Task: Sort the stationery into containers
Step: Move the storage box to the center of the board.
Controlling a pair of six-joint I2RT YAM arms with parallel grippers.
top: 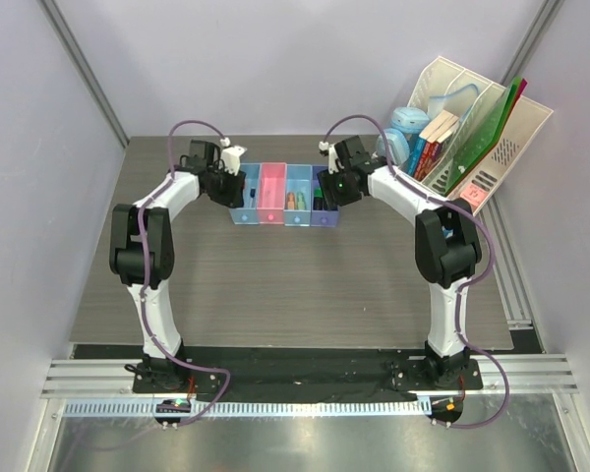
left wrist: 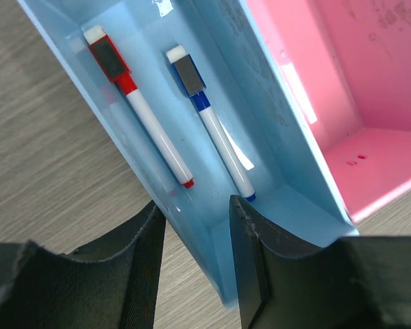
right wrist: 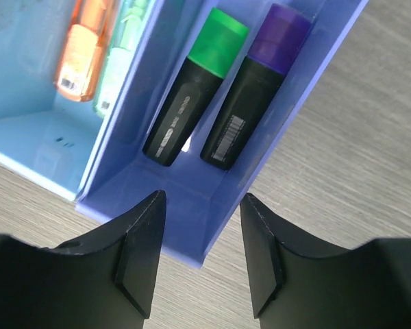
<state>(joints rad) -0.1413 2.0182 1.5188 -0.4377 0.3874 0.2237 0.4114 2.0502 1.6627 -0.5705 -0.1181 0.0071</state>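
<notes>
The containers are four joined trays: light blue [top: 243, 217], pink [top: 271, 187], light blue [top: 297, 219] and purple [top: 324, 220]. My left gripper [left wrist: 195, 267] is open. It straddles the outer wall of the left light blue tray [left wrist: 185, 219], which holds a red-capped marker [left wrist: 154, 130] and a blue-capped marker [left wrist: 219, 144]. The pink tray [left wrist: 342, 75] looks empty. My right gripper [right wrist: 202, 260] is open over the near corner of the purple tray [right wrist: 192, 219], which holds a green highlighter [right wrist: 192, 110] and a purple highlighter [right wrist: 253, 89]. The neighbouring light blue tray [right wrist: 27, 137] holds an orange highlighter [right wrist: 85, 48] and a pale green one [right wrist: 123, 55].
A large white slanted file rack [top: 516, 128] with books and green folders stands at the back right. A round light-blue item [top: 408, 123] sits against its left side. Grey walls close in the table on the left, back and right.
</notes>
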